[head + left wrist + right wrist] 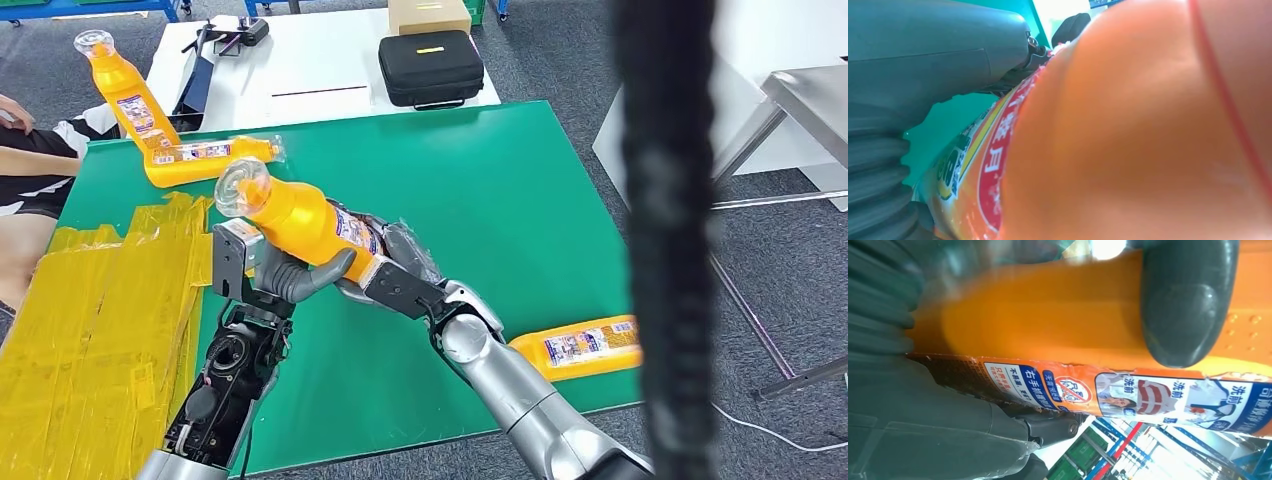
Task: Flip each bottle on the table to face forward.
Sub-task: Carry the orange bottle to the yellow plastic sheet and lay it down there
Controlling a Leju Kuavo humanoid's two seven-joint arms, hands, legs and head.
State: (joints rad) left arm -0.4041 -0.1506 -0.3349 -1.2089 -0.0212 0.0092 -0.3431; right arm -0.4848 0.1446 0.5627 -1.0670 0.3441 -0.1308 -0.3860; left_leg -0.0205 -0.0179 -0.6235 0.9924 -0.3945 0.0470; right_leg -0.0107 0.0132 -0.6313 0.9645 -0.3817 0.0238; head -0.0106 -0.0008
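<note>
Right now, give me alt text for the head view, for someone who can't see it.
Both robot hands hold an orange bottle tilted above the green table, the left hand under it and the right hand at its base. One more orange bottle stands and one lies at the far left, another at the near right edge.

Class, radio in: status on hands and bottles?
Both hands, left and right, grip one orange bottle above the green table. Nothing in the way.

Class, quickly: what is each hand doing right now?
Left hand: holding the raised bottle.
Right hand: holding the same bottle near its base.
</note>
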